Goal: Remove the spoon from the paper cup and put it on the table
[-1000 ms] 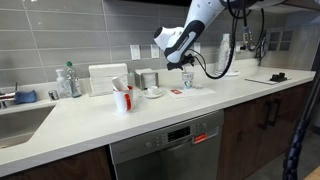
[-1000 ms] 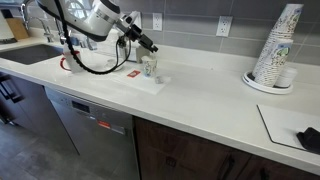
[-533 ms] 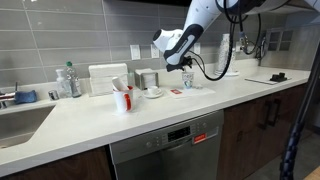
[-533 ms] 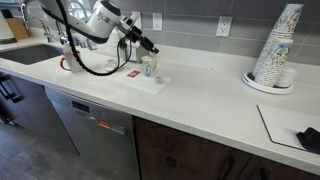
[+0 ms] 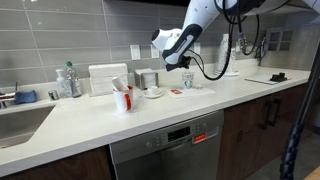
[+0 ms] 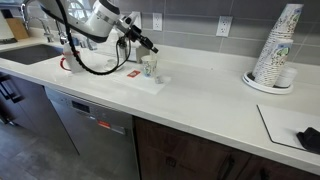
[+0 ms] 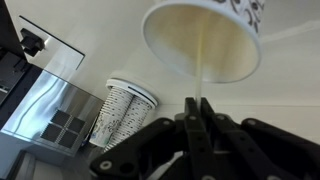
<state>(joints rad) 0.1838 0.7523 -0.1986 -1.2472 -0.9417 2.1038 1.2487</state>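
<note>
The small white paper cup (image 5: 187,79) (image 6: 149,67) stands on the off-white table (image 5: 150,115) (image 6: 205,98). In the wrist view I look down into the cup (image 7: 200,40), where the thin pale spoon (image 7: 203,68) runs from the cup's inside to my jaws. My gripper (image 7: 197,102) is shut on the spoon's handle, the two black fingers pressed together around it. In both exterior views the gripper (image 5: 184,65) (image 6: 151,50) hangs just above the cup's rim; the spoon is too thin to make out there.
A red-and-white cup (image 5: 122,98) with items in it and a white mug on a saucer (image 5: 153,91) stand further along the counter. A tall stack of printed cups (image 6: 277,50) (image 7: 125,110) sits on a plate. A red item (image 6: 132,72) lies beside the cup. A sink (image 5: 18,120) is at the counter's end.
The jaws have closed from wide apart onto the spoon's handle. The arm has stayed almost still above the cup.
</note>
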